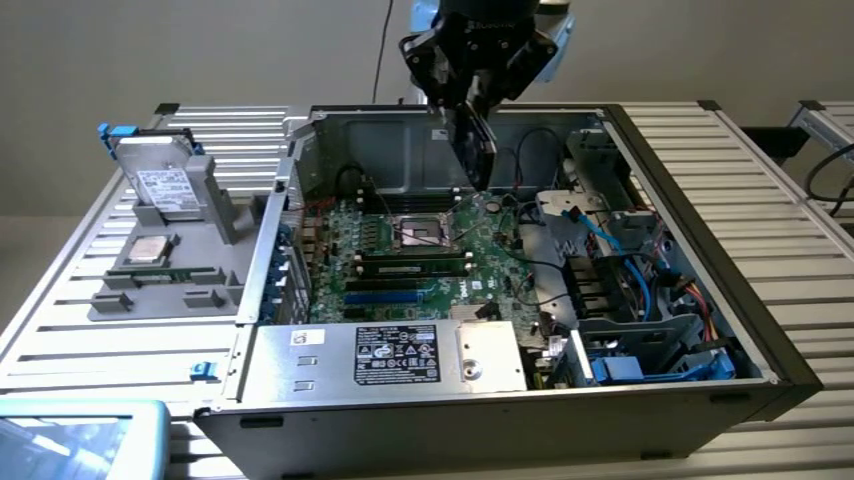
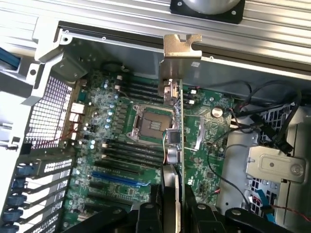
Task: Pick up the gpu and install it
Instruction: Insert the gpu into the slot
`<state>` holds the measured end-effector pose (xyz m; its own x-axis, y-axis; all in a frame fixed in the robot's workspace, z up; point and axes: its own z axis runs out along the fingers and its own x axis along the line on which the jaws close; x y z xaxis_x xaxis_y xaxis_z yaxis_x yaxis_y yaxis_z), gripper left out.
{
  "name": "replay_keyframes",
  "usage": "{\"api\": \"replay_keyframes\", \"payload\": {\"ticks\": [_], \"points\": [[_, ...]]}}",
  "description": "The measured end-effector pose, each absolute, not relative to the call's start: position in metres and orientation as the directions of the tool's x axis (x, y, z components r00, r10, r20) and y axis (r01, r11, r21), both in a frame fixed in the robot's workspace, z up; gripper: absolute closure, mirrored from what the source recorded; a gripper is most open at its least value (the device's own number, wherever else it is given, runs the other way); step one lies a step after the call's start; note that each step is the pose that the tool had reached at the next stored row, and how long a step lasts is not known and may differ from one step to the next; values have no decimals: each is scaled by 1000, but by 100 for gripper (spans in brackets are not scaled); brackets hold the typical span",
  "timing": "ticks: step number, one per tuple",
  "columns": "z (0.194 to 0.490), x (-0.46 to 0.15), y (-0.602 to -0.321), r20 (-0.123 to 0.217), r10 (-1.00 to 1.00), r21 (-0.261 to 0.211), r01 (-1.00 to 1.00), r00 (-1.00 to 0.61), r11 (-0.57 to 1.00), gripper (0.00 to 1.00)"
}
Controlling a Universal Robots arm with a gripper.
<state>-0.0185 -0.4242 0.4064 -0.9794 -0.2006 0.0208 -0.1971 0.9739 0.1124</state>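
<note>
— Inside the open case (image 1: 467, 430)?
— Green motherboard (image 1: 400, 255) flat on the floor, labelled power supply (image 1: 387, 355) along the near wall, cables at the exterior view's right.
— And the gpu (image 1: 470, 145)?
— Clamped edge-on in the pincer (image 1: 470, 100), hanging over the motherboard by the far wall.
— Around the case?
— Slatted metal worktop (image 1: 761, 190); grey tray (image 1: 160, 290) toward its edge at the exterior view's left, hard drive (image 1: 167, 185) propped in it.

the arm (image 1: 487, 15) reaches down from above, wrist vertical; the gripper (image 1: 470, 100) points straight down, its fingers (image 2: 146, 218) pressed on both faces of the gpu (image 2: 171, 77), held edge-on.
</note>
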Motion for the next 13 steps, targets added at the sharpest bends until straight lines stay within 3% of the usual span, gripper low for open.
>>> {"api": "replay_keyframes", "payload": {"ticks": [13], "points": [[406,-19,-424,17,-425,111,-421,-905,900,71]]}}
